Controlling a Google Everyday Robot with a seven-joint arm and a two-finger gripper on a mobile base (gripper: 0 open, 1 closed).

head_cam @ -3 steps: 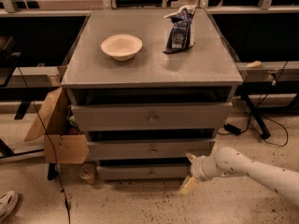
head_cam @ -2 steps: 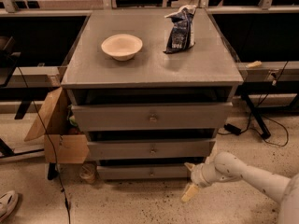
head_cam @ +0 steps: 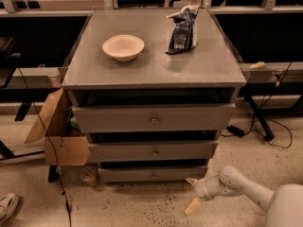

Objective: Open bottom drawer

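Bottom drawer (head_cam: 142, 174): the lowest and slimmest of the three grey fronts, just above the floor. It looks shut or nearly so, with its small knob (head_cam: 152, 176) at the centre of the panel.
Risk: you could hook the right end of the panel instead of the knob, because the gripper (head_cam: 191, 193) sits off that corner, and the fingers would likely slip off the flat front.
Second risk: reach too high and you would pull the middle drawer (head_cam: 152, 151), which lies close above.
Gripper position: low, near the floor, at the drawer's right-hand end and slightly in front of it.
Fingers (head_cam: 192, 206): spread apart with nothing between them, one tip near the panel's lower right corner.
Knob to fingers: the knob lies well apart, toward the panel's centre, so you need to travel sideways.
Nearby: a cardboard box (head_cam: 61, 143) stands at the cabinet's other side.
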